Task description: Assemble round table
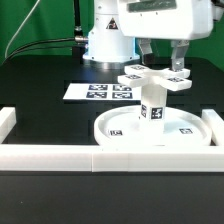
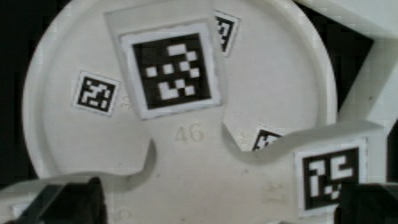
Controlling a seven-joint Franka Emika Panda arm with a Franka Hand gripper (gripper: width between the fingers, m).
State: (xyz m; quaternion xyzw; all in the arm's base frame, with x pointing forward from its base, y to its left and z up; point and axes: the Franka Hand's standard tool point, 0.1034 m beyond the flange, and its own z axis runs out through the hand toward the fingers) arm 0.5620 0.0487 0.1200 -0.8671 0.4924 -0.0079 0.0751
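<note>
**Foot piece on post, pincer at the cross**

I use the round disc as my landmark. It lies rim-up on the black tabletop, pushed against the white border rails. The post stands upright at the disc's centre. The cross-shaped foot piece sits on top of the post, directly above the disc. My pincer is right over the foot piece, fingers either side of an arm of the cross; it is open, not pinched on it. Beyond the disc, toward the robot base, lies the marker board.

My guess at the step: seating or screwing the foot piece onto the post. To do it well I keep the wrist axis straight over the post, press lightly, turn without tilting, and watch that the disc does not spin along.

Everything is matte white plastic, smooth and hard, with square black-white tags. The wrist view shows the disc's flat face and the foot's rounded lobes up close.
</note>
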